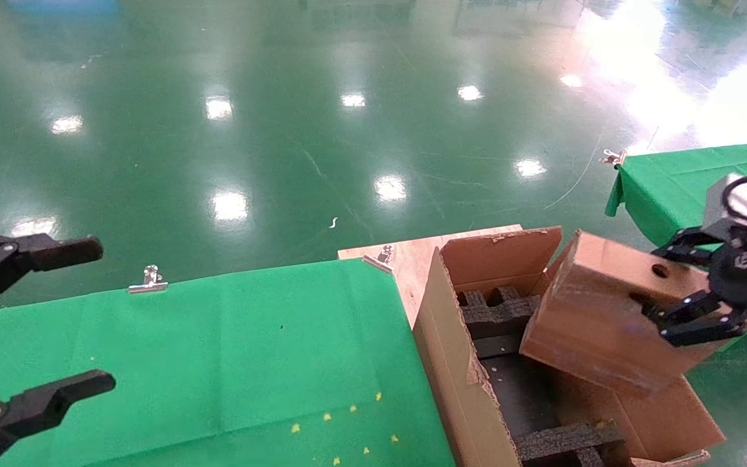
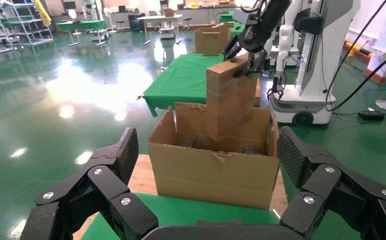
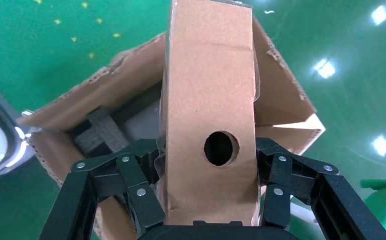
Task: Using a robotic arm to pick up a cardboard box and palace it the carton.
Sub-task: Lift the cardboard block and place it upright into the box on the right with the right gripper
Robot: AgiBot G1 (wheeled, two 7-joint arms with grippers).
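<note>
My right gripper (image 1: 665, 285) is shut on the small brown cardboard box (image 1: 607, 311), clamping its end near the round hole (image 3: 220, 148). The box hangs tilted, its lower end just over the open top of the large carton (image 1: 451, 363). The carton has torn flaps and black foam inserts (image 1: 497, 311) inside. In the left wrist view the box (image 2: 231, 95) stands above the carton (image 2: 211, 170), held by the right gripper (image 2: 243, 57). In the right wrist view the box (image 3: 211, 90) fills the space between the fingers (image 3: 140, 195). My left gripper (image 1: 49, 318) is open and empty at the far left.
The carton stands on a wooden board (image 1: 406, 256) beside a table with green cloth (image 1: 218, 357) held by metal clips (image 1: 148, 280). A second green-covered table (image 1: 672, 181) is at the right. Glossy green floor lies beyond.
</note>
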